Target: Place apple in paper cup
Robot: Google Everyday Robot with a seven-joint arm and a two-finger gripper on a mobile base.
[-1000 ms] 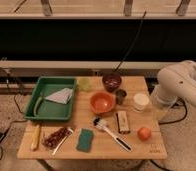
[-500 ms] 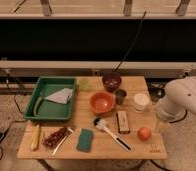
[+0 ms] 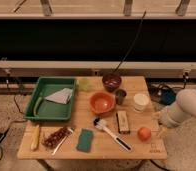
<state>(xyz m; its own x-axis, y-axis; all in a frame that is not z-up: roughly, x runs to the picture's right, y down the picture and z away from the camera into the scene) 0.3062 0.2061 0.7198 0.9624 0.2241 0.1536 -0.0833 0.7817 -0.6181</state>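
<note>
The apple is small, round and orange-red. It lies on the wooden table near the front right corner. The paper cup is short and white. It stands upright behind the apple, near the table's right edge. My white arm comes in from the right. My gripper hangs at the table's right edge, just right of the apple and in front of the cup. Nothing shows in it.
An orange bowl sits mid-table, with a dark metal cup and a dark red bowl behind it. A yellow-green cup stands beside a green tray. A brush, a block and a sponge lie at the front.
My arm has swung down and toward the front, from beside the paper cup to the table's right edge near the apple. The objects have not moved.
</note>
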